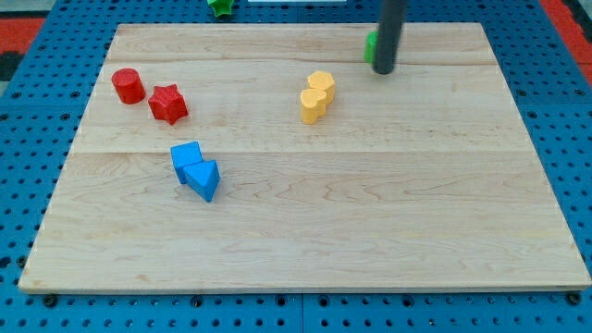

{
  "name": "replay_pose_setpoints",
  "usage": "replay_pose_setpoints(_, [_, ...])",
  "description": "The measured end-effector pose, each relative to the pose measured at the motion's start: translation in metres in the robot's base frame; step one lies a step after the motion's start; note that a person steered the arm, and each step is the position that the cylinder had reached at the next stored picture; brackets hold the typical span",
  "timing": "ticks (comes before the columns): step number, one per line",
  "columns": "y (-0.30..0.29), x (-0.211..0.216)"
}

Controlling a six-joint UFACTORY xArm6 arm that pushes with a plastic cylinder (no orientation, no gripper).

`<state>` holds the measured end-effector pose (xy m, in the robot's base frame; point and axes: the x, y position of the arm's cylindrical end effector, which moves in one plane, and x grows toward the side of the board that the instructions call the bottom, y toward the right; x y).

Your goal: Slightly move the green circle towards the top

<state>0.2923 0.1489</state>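
While my tip [383, 70] rests on the wooden board [305, 231] near the view's top right, it stands just to the right of the green circle [370, 46] and seems to touch it. Most of this green block is hidden behind the dark rod [389, 32], so only a small green part shows at the rod's left side, and its round shape cannot be confirmed here. The rod has no jaws to open or close; it is only a straight stick and it holds nothing.

Near the middle of the board, a little toward the top, two yellow blocks stand touching one another: the yellow upper block [322, 84] and the yellow lower block [314, 104], whose exact shapes I cannot tell. At the view's left, the red cylinder [128, 85] stands near the red star [167, 104], with a small gap between them. Below these, the blue cube [186, 159] touches the blue triangle [203, 178], which lies toward the view's bottom right of it.

Beyond the board's top edge, on the blue perforated table [555, 139], another green block [220, 6] lies, cut partly by the picture's border, well apart from my tip.
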Motion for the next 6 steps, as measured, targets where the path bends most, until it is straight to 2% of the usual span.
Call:
replay_pose_setpoints(1, [0.008, -0.045])
replay_pose_setpoints(2, [-0.079, -0.091])
replay_pose_setpoints(3, [-0.100, -0.099])
replay_pose_setpoints(4, [-0.014, -0.054])
replay_pose_setpoints(5, [-0.064, -0.004])
replay_pose_setpoints(6, [-0.128, -0.091])
